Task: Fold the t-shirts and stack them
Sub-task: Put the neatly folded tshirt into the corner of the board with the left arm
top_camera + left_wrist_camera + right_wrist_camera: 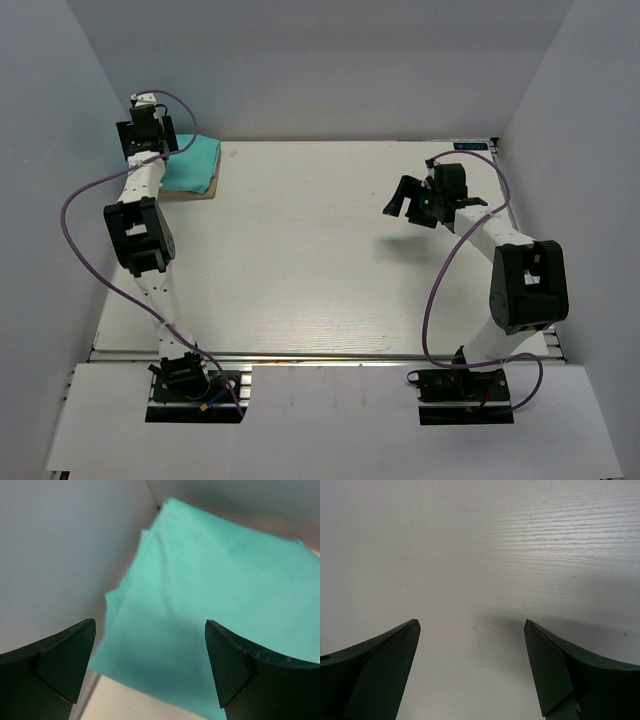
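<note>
In the far left corner of the surface (320,260), the teal t-shirt (195,163) is lying folded on top of the tan t-shirt (203,194), of which only a thin edge is showing along the near side. The left tool (150,630) is hovering just above the teal cloth, jaws spread wide and gripping nothing; the right tool (405,198) is hanging released and empty well apart on the right. The cloth is looking light, soft and limp, likely to sag out of its folds if lifted by one layer, so any further handling is probably calling for a pinch through all layers at a folded edge.
</note>
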